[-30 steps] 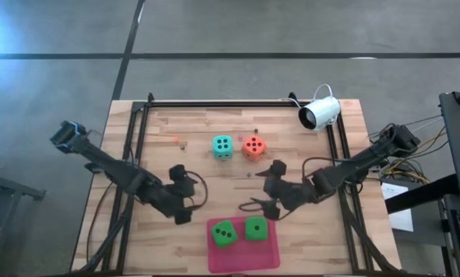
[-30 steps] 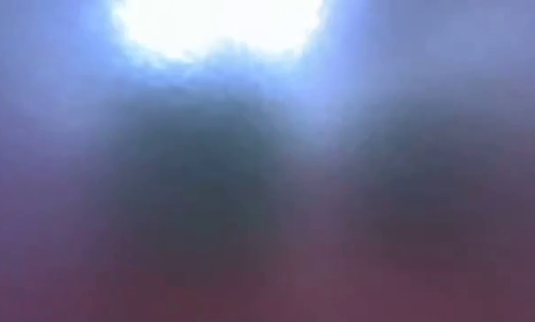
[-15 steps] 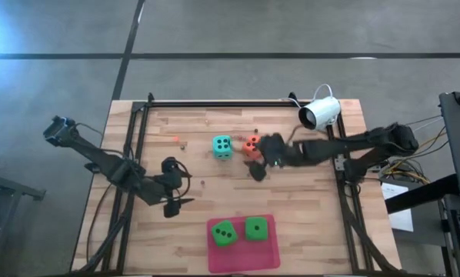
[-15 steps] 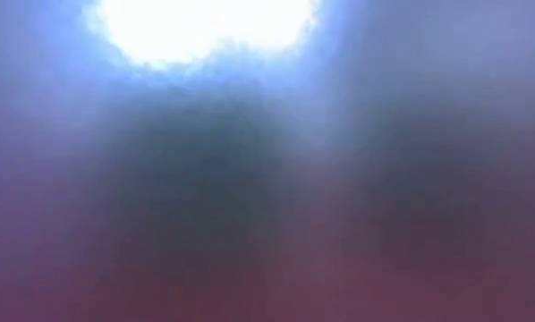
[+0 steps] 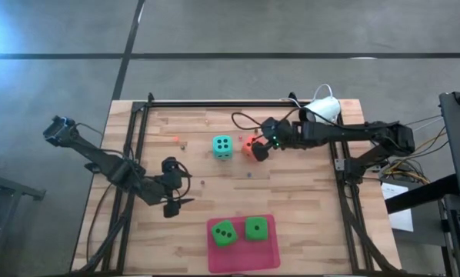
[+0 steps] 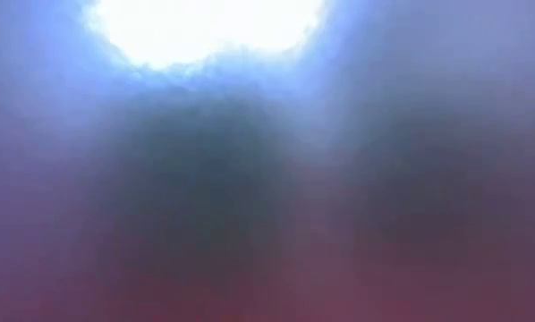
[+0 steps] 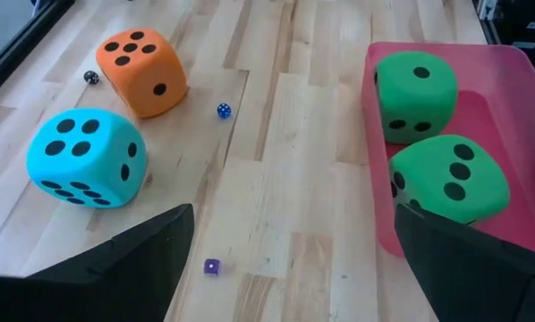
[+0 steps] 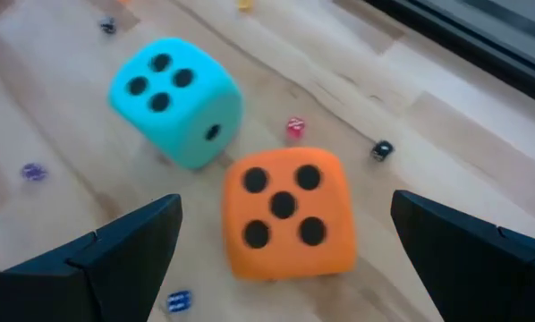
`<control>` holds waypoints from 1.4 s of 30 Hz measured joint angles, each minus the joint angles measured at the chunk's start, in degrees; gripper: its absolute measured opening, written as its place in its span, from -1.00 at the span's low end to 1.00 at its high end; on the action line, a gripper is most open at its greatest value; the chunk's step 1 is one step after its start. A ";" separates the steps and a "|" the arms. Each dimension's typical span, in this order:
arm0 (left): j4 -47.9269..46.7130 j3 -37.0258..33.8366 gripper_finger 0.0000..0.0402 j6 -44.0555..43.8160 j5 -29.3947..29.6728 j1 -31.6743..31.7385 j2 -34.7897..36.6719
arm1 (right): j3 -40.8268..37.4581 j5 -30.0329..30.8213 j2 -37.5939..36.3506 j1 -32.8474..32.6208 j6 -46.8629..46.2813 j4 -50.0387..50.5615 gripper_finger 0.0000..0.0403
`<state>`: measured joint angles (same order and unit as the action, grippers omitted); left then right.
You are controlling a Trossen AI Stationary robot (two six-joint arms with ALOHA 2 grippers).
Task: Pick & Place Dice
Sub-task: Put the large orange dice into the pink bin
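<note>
An orange-red die (image 5: 249, 144) and a teal die (image 5: 222, 146) rest side by side on the wooden table, toward its far edge. Two green dice (image 5: 225, 234) (image 5: 255, 228) lie in the pink tray (image 5: 245, 260) at the near edge. My right gripper (image 5: 258, 150) hangs open over the orange-red die; in the right wrist view the die (image 8: 285, 213) shows between the fingers, which stand apart from it (image 8: 285, 204). My left gripper (image 5: 182, 187) waits open left of the tray, nothing between its fingers (image 7: 294, 215). The low view shows only blur.
A white camera (image 5: 320, 113) stands at the table's far right corner, just behind my right arm. Several tiny dice (image 7: 224, 110) are scattered on the wood. Black frame rails (image 5: 138, 138) run along the left, right and far sides. Bare wood lies between the dice and the tray.
My right gripper has swung from beside the tray toward the far edge, rolling as it went, and now hangs over the orange-red die. My left gripper has drawn back a little toward the left edge. All the dice have stayed put.
</note>
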<state>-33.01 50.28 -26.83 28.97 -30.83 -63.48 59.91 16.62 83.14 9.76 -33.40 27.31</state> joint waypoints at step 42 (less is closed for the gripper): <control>0.88 -1.84 0.93 -2.10 -0.02 -0.04 -0.07 | 9.87 -5.16 16.34 2.90 6.65 7.21 0.99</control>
<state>-32.14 48.45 -28.93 28.95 -30.87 -63.55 69.78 11.46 99.48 12.67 -26.74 34.52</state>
